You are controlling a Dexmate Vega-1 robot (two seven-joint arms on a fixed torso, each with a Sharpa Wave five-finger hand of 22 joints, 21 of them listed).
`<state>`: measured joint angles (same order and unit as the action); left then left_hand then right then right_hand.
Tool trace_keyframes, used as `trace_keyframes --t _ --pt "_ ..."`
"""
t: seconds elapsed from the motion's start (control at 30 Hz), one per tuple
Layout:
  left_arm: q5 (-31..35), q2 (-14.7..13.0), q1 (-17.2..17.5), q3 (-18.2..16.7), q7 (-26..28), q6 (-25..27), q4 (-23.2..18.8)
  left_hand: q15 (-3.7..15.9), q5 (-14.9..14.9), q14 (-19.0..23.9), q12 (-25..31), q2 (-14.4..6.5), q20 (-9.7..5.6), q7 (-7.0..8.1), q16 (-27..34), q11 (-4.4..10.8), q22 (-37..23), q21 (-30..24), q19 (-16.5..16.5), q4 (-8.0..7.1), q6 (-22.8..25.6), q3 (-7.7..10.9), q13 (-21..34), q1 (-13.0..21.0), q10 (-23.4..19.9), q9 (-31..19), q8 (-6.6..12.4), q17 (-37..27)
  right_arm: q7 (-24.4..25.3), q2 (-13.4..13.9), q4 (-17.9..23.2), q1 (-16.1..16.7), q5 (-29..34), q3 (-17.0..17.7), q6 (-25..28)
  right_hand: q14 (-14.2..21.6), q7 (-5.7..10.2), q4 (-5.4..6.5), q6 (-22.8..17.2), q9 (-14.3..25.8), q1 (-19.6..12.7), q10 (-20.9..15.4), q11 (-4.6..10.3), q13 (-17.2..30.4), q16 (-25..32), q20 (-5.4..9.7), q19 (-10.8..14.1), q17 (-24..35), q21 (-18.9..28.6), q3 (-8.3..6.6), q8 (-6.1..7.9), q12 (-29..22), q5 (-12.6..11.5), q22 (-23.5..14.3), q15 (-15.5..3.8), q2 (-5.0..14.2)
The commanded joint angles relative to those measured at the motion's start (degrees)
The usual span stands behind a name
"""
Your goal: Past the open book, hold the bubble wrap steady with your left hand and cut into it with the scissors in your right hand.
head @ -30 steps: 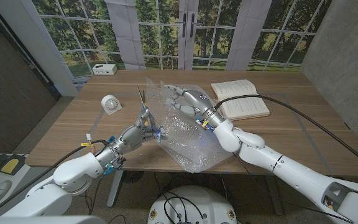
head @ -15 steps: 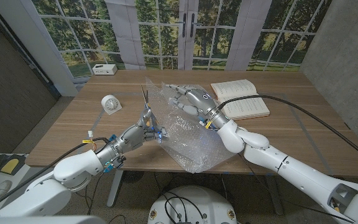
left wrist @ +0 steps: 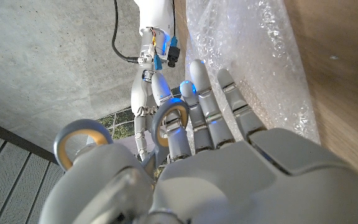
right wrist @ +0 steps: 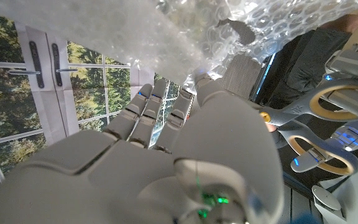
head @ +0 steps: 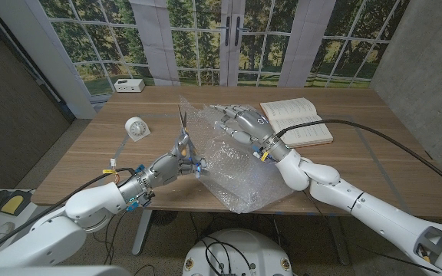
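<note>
Scissors [head: 181, 132] are being gripped by the left hand [head: 173, 162] for cutting, while bubble wrap [head: 232, 170] is being steadied by the right hand [head: 240, 123], fingers spread against it.

- The bubble wrap [head: 232, 165] lay on the middle of the table [head: 359, 165], its near end hanging over the front edge.
- The left hand [head: 176, 162] held the scissors [head: 181, 138] at the wrap's left edge, blades pointing up and away.
- The right hand [head: 239, 123] held up the wrap's far upper part, to the right of the scissors.
- The open book [head: 296, 123] lay just right of the right hand, toward the table's far right.
- A small clock [head: 136, 129] stood on the table left of the wrap, well apart from it.
- A small box [head: 129, 85] sat at the far left corner, behind the clock.
</note>
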<state>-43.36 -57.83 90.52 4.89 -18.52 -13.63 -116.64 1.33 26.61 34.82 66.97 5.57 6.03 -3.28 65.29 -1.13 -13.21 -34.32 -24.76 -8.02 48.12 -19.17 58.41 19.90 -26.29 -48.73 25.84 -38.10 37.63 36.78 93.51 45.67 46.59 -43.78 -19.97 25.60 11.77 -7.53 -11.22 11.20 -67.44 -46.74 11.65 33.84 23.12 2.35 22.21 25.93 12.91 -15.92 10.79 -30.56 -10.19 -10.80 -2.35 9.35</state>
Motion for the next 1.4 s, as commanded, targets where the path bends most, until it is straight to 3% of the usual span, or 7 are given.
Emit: trace_keyframes --t 0.03,0.23,0.5,0.87,1.4 --pt "-2.86 -1.82 -2.45 2.04 -3.65 2.81 0.66 -0.21 -0.27 0.29 0.32 0.11 0.38 -4.58 0.21 -0.04 -0.1 0.08 -0.43 -0.19 4.8 -0.26 0.36 -0.33 -0.37 -0.28 -0.1 -0.3 7.16 1.83 -3.45 -0.54 2.52 0.62 -4.62 0.54 0.09 -0.19 0.66 0.12 -0.35 -0.19 0.17 0.15 0.21 1.49 0.55 0.51 0.51 0.26 -0.06 -0.37 -0.4 -0.06 -11.24 0.32" --pt "-2.77 -2.82 -3.46 3.08 -3.37 4.3 0.88 -0.13 -0.25 0.31 0.23 0.11 0.45 -4.55 0.25 0.02 -0.11 0.12 -0.48 -0.22 4.9 -0.26 0.32 -0.47 -0.32 -0.19 -0.28 -0.35 14.16 1.49 -6.18 -1.57 8.14 -0.43 -3.72 0.81 0.1 -0.17 0.97 0.11 -0.49 -0.45 0.15 0.02 0.29 1.81 1.17 0.96 0.74 0.39 -0.02 -0.55 -0.42 -0.06 -11.26 0.36" --pt "-2.92 -3.72 -4.46 4.59 -3.88 5.05 1.37 -0.23 -0.24 0.25 0.08 0.14 0.5 -4.55 0.27 -0.14 -0.14 0.19 -0.49 -0.27 4.81 -0.28 0.16 -0.69 -0.4 -0.26 -0.5 -0.42 17.45 2.26 -7.12 -2.62 10.82 -2.21 -2.21 1.25 0.1 -0.14 1.7 0.12 -0.82 -0.2 0.1 -0.33 0.31 2.36 1.78 1.73 1.02 0.54 -0.07 -0.59 -0.45 -0.14 -11.28 0.5" --pt "-2.19 -5.44 -7.72 7.45 -6.04 6.03 2.05 -0.14 -0.23 0.29 0.12 0.21 0.62 -4.66 0.34 -0.13 -0.16 0.25 -0.62 -0.28 4.96 -0.3 0.39 -0.94 -0.35 -0.35 -0.67 -0.5 16.27 4.03 -5.48 -2.75 10.45 -3.34 -2.69 1.25 0.14 -0.08 1.77 0.15 -1.1 0.18 0.08 -0.17 0.11 2.42 1.89 2.23 1.14 0.56 0.07 -0.87 -0.46 -0.22 -11.29 0.65" --pt "-0.27 -9.2 -14.5 12.37 -10.8 8.7 1.78 -0.25 -0.18 0.27 -0.06 0.35 0.87 -4.76 0.32 -0.5 -0.19 0.36 -0.8 -0.27 4.79 -0.31 0.24 -1.28 -0.52 -0.83 -0.93 -0.46 16.26 5.83 -4.16 -1.96 9.79 -2.24 -3.54 1.56 0.13 0.02 1.7 0.17 -1.32 0.57 0.07 -0.29 0.0 2.66 2.34 2.83 1.37 0.64 0.18 -1.05 -0.45 -0.25 -11.31 0.73"
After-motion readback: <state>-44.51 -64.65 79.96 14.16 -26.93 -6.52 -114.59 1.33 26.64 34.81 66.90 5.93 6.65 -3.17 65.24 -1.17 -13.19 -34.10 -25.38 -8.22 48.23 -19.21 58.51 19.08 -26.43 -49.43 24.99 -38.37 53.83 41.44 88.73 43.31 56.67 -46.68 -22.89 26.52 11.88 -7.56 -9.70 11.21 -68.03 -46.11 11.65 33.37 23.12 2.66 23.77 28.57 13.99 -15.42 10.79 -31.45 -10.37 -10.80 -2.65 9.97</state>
